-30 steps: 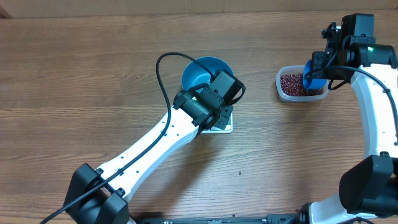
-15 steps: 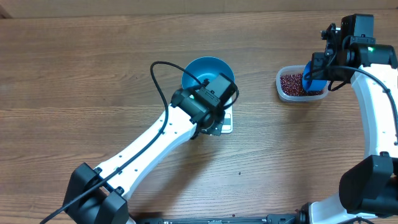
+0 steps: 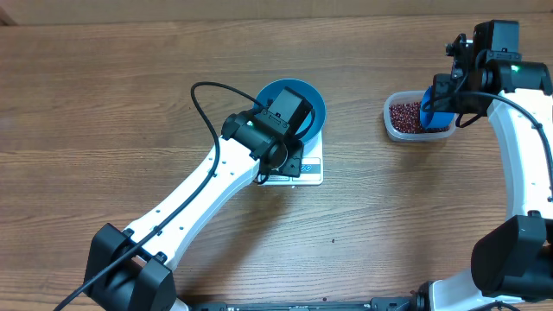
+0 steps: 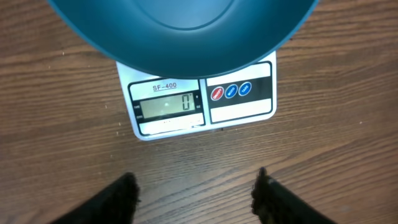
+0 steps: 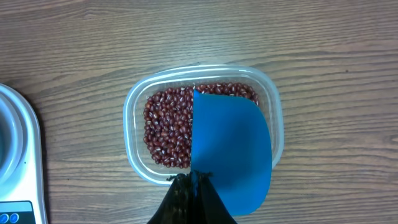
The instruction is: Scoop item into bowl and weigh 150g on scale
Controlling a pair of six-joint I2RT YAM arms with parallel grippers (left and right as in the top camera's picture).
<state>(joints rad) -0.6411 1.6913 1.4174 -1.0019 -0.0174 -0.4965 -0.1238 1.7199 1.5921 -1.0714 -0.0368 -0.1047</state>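
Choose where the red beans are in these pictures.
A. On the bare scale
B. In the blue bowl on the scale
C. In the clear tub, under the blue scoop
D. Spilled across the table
C: the beans lie in the clear tub with the blue scoop over them; none show in the bowl on the scale.
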